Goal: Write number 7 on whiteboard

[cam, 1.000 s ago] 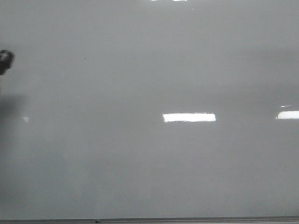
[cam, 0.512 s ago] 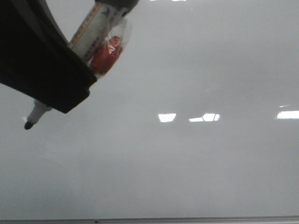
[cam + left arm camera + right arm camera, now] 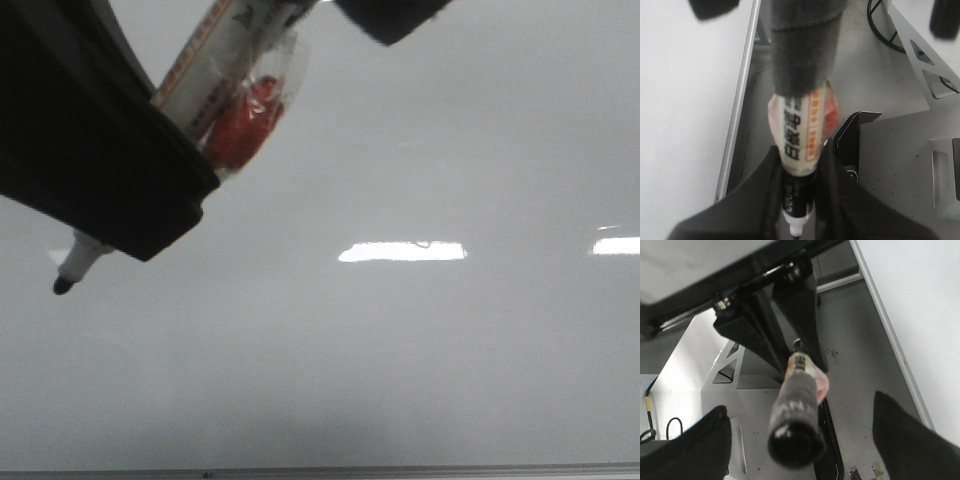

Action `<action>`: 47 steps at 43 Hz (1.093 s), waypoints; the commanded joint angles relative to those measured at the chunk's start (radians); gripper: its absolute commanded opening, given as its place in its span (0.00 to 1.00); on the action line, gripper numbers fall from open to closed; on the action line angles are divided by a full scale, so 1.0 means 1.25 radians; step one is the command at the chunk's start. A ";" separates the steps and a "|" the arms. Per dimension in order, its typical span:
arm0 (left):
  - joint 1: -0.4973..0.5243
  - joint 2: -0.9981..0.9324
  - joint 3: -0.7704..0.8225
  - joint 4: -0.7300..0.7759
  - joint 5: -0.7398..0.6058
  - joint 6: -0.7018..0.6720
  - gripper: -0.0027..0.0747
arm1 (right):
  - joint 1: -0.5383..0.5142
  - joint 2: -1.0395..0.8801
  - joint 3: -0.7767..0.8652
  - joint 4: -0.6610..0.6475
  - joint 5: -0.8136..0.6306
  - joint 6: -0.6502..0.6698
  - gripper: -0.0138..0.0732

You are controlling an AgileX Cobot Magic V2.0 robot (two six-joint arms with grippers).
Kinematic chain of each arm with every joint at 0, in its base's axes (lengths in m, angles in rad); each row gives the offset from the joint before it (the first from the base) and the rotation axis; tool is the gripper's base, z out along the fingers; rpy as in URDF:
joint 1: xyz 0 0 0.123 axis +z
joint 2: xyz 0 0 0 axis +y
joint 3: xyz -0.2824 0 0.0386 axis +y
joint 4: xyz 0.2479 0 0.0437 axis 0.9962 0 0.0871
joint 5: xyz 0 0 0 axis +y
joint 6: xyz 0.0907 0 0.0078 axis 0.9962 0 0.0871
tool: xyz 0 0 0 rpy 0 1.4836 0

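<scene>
While the board fills nearly all of the front view, most of the action is crowded into its upper left corner.

Whiteboard [image 3: 430,360]: glossy pale grey, bare of any marker line that I can see; only bright reflections [image 3: 402,251] lie across it, and a thin metal edge [image 3: 400,470] runs along the bottom.

Number 7: no stroke of it shows on the board in any view.

Marker [image 3: 215,65]: white barrel with orange print and a red patch under clear wrapping, slanting down to the left; its dark tip [image 3: 62,286] pokes out below the gripper, over the board's left side. Whether the tip touches the surface, I cannot tell.

Left gripper [image 3: 799,200]: its black fingers [image 3: 765,195] are closed narrowly around the marker's lower barrel; in the front view it is a large dark blurred mass, cut off by the frame.

Right gripper [image 3: 800,440]: its two fingers [image 3: 905,440] stand wide apart, blurred, on either side of the marker's grey-wrapped back end [image 3: 795,410], not touching it. In the front view only one dark corner [image 3: 390,18] shows at the top edge.

Marker's middle: hidden behind the left gripper.
</scene>
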 commanded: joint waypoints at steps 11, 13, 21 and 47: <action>-0.006 -0.018 -0.027 -0.029 -0.038 0.000 0.01 | 0.043 0.036 -0.055 0.037 -0.035 -0.012 0.54; -0.006 -0.018 -0.027 -0.029 -0.049 -0.001 0.01 | 0.043 0.036 -0.055 0.037 -0.033 -0.012 0.45; -0.006 -0.031 -0.027 -0.029 -0.103 -0.015 0.08 | 0.043 0.036 -0.055 0.037 -0.028 -0.012 0.07; 0.008 -0.291 0.088 -0.014 -0.147 -0.015 0.08 | -0.038 -0.006 0.010 -0.059 -0.160 0.015 0.09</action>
